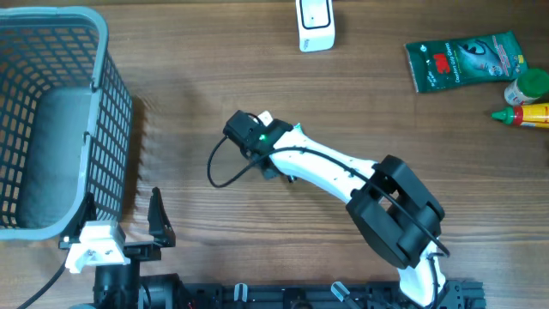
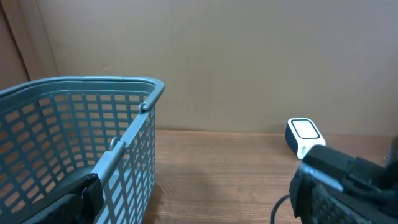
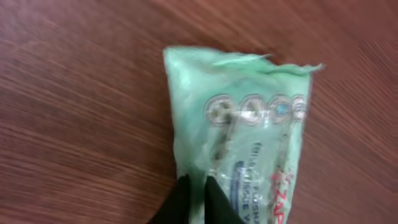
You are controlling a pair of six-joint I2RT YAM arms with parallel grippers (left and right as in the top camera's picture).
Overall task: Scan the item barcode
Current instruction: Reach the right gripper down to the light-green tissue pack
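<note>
- Item: pale green pouch [image 3: 239, 130], flat on the worktop [image 1: 214, 69], about mid-worktop. From overhead it is almost wholly hidden under the right tool [image 3: 198, 200].
- Long axis: in the right wrist view the pouch runs straight away from the tool, crimped end farthest and printed end nearest. The tool sits at the near left corner of that printed end.
- Right tool: the jaws stand nearly together, opening just above the near edge of the pouch, with nothing yet between the two black fingers [image 3: 185, 198]. I read this as getting ready to grasp the pouch.
- Left tool [image 1: 125, 215]: spread wide and holding nothing, at the near left beside the basket [image 1: 103, 103]. It is well apart from the pouch, so the right arm is the working arm.
- Scanner [image 1: 315, 24]: white unit at the far edge, far and slightly right of the right tool, with bare worktop between.
- Barcode: none visible on the upward face, only blurred print. It may be underneath; cannot tell.
- Judgement: the next move calls for gripping the pouch, lifting it and carrying it far-right to the scanner, with the barcode face turned towards it.
- Risk: a corner pinch on thin film may let the pouch droop or slip.
- Bystander: a dark green packet [image 1: 466, 58] lies at far right, untouched.
</note>
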